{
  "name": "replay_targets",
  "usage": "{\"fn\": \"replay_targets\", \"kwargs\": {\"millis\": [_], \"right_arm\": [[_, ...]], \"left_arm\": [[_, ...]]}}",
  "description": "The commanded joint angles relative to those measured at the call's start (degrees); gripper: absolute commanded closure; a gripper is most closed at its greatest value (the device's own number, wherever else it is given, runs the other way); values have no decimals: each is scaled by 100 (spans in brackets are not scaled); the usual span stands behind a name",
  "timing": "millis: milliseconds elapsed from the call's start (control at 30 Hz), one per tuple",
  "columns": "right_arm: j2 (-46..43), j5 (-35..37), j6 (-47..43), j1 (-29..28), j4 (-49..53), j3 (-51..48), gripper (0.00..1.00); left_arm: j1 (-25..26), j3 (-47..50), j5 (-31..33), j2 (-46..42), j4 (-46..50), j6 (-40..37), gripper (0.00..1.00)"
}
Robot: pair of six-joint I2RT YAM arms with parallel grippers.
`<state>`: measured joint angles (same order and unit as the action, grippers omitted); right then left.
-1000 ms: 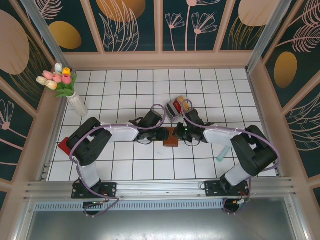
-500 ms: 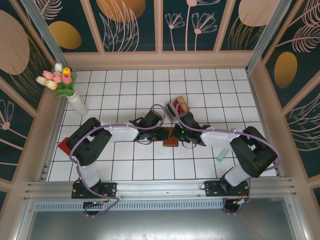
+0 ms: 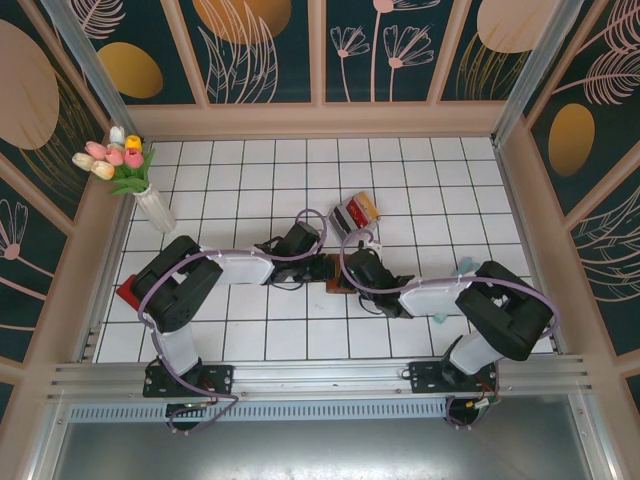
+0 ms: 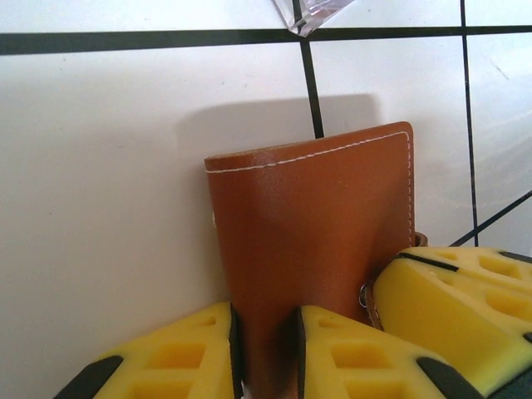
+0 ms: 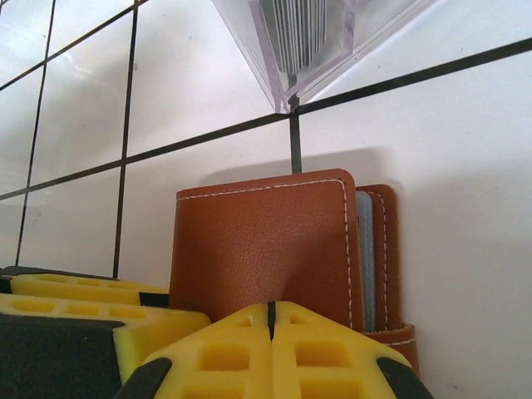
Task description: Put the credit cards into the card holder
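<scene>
The left gripper (image 4: 266,324) pinches the left edge of the folded holder (image 4: 316,224); the right gripper (image 5: 270,320), pressed together, noses at the holder's right part, on the tiles (image 4: 108,208) just short of the tray (image 5: 332,58) of cards (image 5: 291,33). Opening the holder looks to be the step in hand: next the right gripper must slip into the fold and lift it open.
</scene>
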<state>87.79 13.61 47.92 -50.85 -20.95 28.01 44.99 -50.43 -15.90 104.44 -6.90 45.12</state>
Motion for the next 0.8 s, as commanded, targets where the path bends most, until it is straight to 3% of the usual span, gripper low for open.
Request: {"fn": "replay_targets", "kwargs": {"millis": [0,200,367,467,600,700,767], "right_arm": [[647,-169,-168,-486,1060,-306,100],[1151,709,103,-1050,1428,-226,100],[845,1033,-143,-897,2149,484,100],[-29,636,-396,-410,2259,728,100],[-1208,-489,-759,466,1954,815,87],[-1703,-612,-877,987,2114,862,77],[-1891,-573,-991,1381,2323,831,75]], "left_arm": [[114,283,-131,239,219,108,77],[109,428,-63,138,147,172,78],[115,405,62,52,193,146,78],[115,363,225,-64,258,144,76],[113,240,469,-212,310,116,73],[115,108,662,-321,401,54,68],[102,78,800,-441,425,-1,67]]}}
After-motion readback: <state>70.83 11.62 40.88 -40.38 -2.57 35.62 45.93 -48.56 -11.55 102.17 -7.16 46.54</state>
